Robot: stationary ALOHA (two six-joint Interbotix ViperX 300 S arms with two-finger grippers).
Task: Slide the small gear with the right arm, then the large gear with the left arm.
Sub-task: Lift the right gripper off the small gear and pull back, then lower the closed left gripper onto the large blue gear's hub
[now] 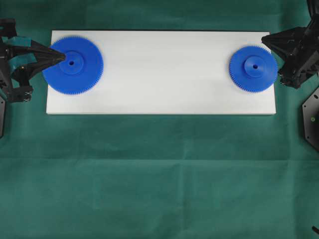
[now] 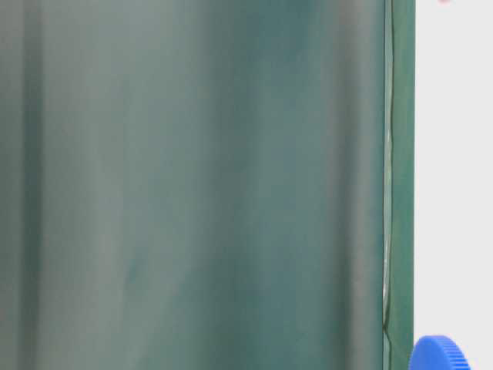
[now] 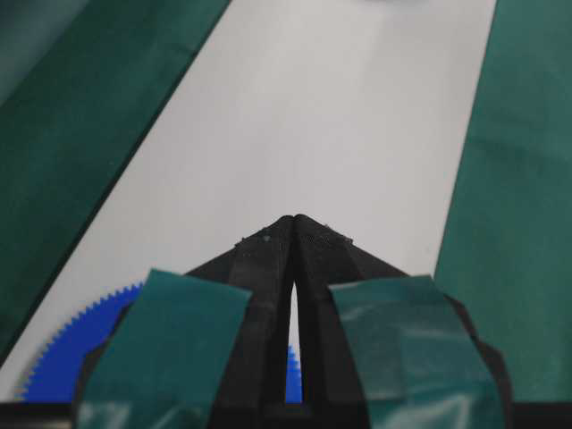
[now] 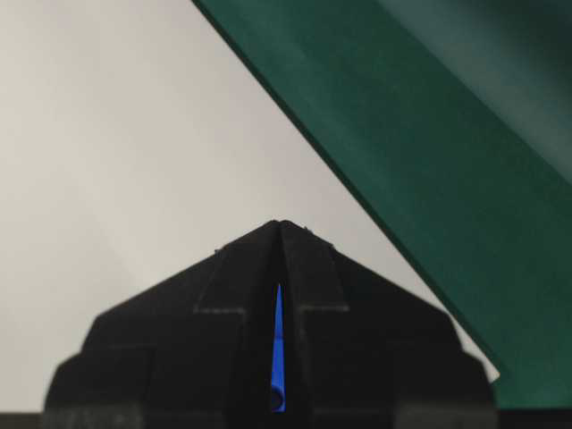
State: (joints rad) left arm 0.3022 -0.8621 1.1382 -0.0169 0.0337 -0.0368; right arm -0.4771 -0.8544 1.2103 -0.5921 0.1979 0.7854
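The large gear (image 1: 73,64) lies flat at the left end of the white board (image 1: 164,74). My left gripper (image 1: 63,57), wrapped in teal tape, is shut, and its tip rests over the gear near the hub. In the left wrist view the shut fingertips (image 3: 295,220) point along the board, with the large gear (image 3: 76,344) under them. The small gear (image 1: 253,68) lies at the board's right end. My right gripper (image 1: 264,42) is shut, its tip just beyond the gear's upper right rim. A sliver of the small gear (image 4: 278,349) shows through the slit behind the right gripper's tip (image 4: 280,223).
Green cloth (image 1: 159,174) covers the table around the board. The long middle of the board between the gears is bare. A blue gear's rim (image 2: 439,353) shows in the table-level view; which gear it is I cannot tell.
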